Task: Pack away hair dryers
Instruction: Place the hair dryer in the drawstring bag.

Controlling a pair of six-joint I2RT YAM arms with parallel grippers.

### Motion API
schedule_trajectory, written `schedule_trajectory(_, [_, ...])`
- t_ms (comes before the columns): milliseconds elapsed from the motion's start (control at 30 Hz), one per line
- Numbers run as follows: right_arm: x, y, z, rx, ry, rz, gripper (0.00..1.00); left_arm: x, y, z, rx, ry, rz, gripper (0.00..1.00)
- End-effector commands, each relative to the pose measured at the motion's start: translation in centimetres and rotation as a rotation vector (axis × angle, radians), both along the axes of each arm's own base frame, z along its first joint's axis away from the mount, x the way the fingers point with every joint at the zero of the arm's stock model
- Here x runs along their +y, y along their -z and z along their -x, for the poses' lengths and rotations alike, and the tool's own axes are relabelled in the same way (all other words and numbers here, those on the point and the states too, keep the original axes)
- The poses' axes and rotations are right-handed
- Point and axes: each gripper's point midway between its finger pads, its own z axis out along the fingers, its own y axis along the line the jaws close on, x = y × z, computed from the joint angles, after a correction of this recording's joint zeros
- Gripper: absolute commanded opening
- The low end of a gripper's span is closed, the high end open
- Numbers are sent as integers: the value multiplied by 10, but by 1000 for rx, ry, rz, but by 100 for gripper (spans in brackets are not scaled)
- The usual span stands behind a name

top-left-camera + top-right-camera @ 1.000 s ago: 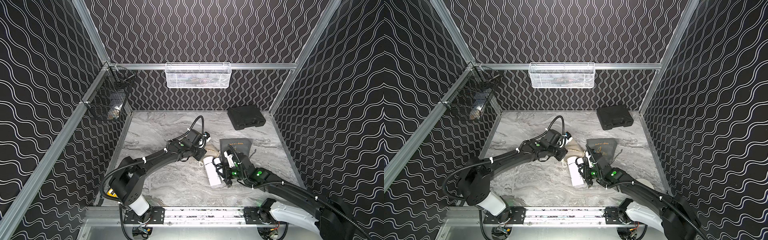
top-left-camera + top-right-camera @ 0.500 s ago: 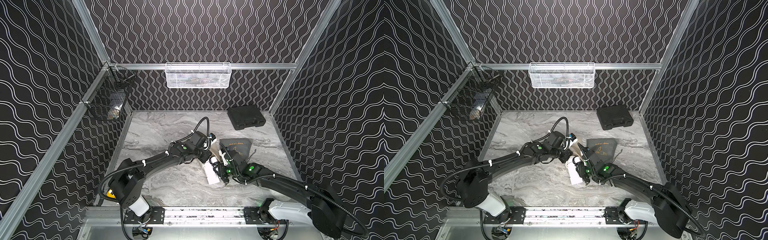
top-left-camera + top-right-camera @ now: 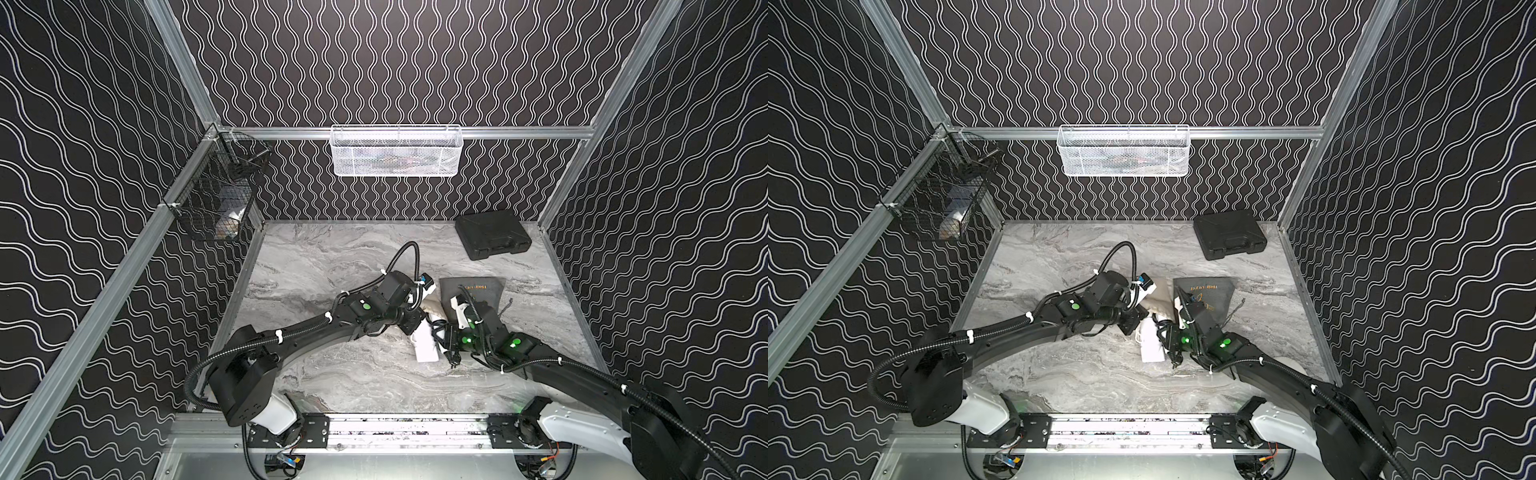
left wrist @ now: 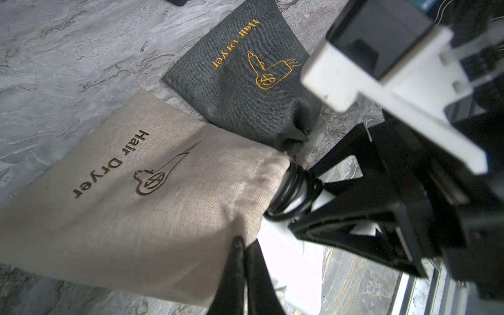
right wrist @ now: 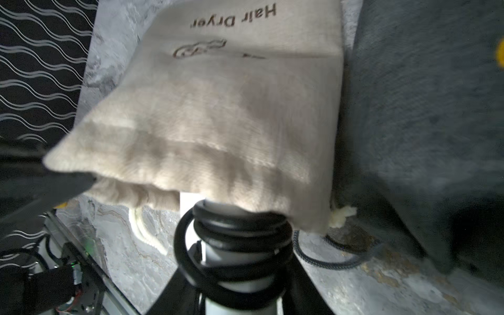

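Marble tabletop [image 3: 332,257]: left gripper [image 4: 245,245] pinches beige pouch [image 4: 152,204] at its mouth; right gripper [image 5: 240,267] clamps white hair dryer [image 3: 426,347] by the handle, entering that mouth. Bagging seems underway; next, push deeper.

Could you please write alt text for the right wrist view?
The right gripper holds the white hair dryer by its handle, wound with black cord, its end inside the mouth of a beige pouch printed "Hair Dryer". The left gripper pinches the pouch's rim; a grey pouch lies beside it on the marble table.
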Motion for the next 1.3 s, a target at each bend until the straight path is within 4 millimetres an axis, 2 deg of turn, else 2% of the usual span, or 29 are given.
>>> schedule_trajectory(0, [10,-28,-9,-41,3,-171,8,-2,-8,-1,-24,1,31,0])
schedule_trajectory(200, [9,-35,-8,-26,-1,-255,8,-5,-4,9,-21,34,39,0])
schedule_trajectory(433, [2,-34,-16,17,53,-338,7,-2,9,26,-16,72,12,0])
schedule_trajectory(600, [-1,-33,-24,39,90,-361,7,-2,7,32,-13,77,45,0])
schedule_trajectory(800, [3,-36,-32,29,106,-400,7,-12,5,40,16,109,82,0])
schedule_trajectory(1067, [10,-43,-39,17,109,-500,7,-19,11,46,62,149,76,0])
schedule_trajectory(1267, [4,-46,-42,11,142,-504,7,-22,10,46,78,153,75,0])
